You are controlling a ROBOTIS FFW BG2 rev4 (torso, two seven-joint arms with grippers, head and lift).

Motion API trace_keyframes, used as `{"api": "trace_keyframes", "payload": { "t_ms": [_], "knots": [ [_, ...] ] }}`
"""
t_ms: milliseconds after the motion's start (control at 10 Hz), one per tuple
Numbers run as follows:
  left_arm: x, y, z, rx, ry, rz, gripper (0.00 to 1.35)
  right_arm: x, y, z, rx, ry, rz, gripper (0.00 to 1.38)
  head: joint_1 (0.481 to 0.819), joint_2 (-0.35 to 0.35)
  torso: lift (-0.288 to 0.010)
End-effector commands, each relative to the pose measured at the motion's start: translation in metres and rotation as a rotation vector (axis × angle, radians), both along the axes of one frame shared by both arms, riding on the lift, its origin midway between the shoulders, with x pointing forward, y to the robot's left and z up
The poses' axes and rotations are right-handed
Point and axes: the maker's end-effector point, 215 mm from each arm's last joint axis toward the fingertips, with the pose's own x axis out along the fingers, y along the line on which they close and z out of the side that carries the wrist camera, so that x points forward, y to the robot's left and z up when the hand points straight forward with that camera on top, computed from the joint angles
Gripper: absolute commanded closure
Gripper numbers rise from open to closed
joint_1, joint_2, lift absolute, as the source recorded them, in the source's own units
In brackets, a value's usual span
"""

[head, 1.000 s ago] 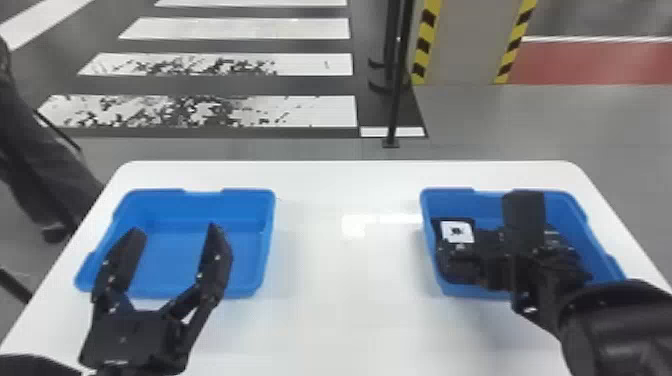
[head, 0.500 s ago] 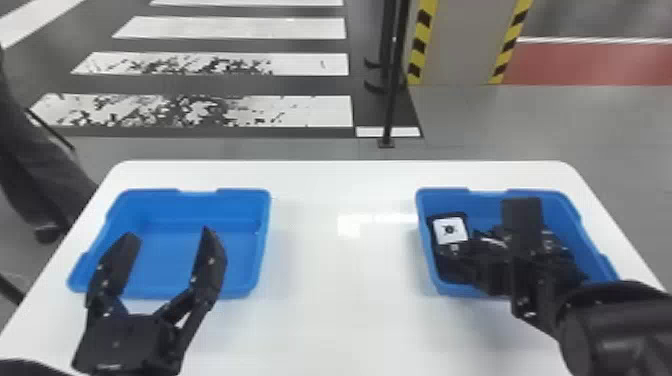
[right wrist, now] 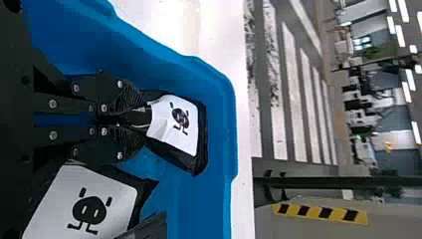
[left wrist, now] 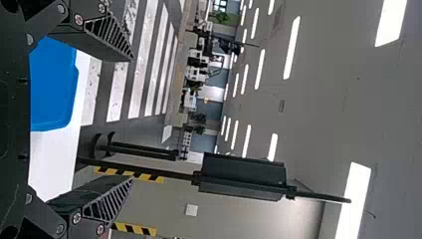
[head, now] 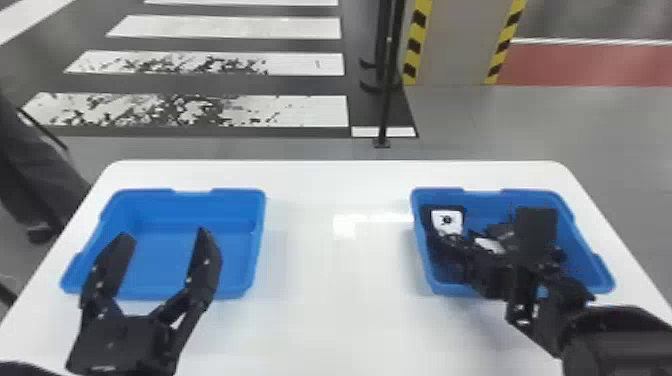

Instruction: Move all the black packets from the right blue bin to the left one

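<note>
The right blue bin (head: 480, 198) has black packets with white labels in it. The right end effector (head: 454, 242) is down in that bin, its fingers closed on the edge of one black packet (right wrist: 179, 124) – the one by the bin's far left corner. Another packet (right wrist: 89, 206) lies in the bin too, beside the fingers, with a little black face on its label. The left blue bin (head: 195, 212) sits on the white surface (head: 335, 310). The left end effector (head: 165, 234) is over that bin – its two fingers spread wide apart.
</note>
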Motion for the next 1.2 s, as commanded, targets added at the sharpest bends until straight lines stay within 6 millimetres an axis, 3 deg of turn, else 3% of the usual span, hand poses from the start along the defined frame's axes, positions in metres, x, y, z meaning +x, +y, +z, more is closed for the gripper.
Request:
{"api": "trace_keyframes", "payload": {
  "t_ms": [0, 200, 400, 500, 700, 900, 1100],
  "knots": [
    [0.000, 0.002, 0.002, -0.004, -0.007, 0.005, 0.20, -0.009, -0.013, 0.011, 0.055, -0.071, -0.045, 1.17, 0.695, -0.011, -0.140],
    [0.000, 0.004, 0.009, -0.041, -0.030, 0.011, 0.20, -0.013, -0.039, 0.039, 0.063, -0.182, -0.094, 1.17, 0.695, -0.029, -0.140],
    [-0.001, 0.000, 0.023, -0.117, -0.074, 0.000, 0.20, -0.001, -0.026, 0.077, 0.178, -0.316, -0.019, 1.17, 0.695, -0.048, -0.140],
    [0.001, -0.003, 0.034, -0.162, -0.092, -0.019, 0.21, -0.005, 0.005, 0.102, 0.232, -0.355, 0.053, 1.17, 0.695, -0.043, -0.140],
    [0.024, -0.039, 0.035, -0.215, -0.015, -0.189, 0.25, -0.031, 0.090, 0.133, 0.368, -0.373, 0.198, 1.17, 0.695, -0.004, -0.140],
    [0.047, -0.074, 0.024, -0.186, 0.071, -0.376, 0.29, -0.056, 0.167, 0.137, 0.462, -0.333, 0.331, 1.17, 0.695, 0.048, -0.140],
    [0.049, -0.083, 0.016, -0.171, 0.105, -0.404, 0.31, -0.082, 0.224, 0.136, 0.546, -0.274, 0.437, 1.17, 0.695, 0.095, -0.140]
  ]
}}
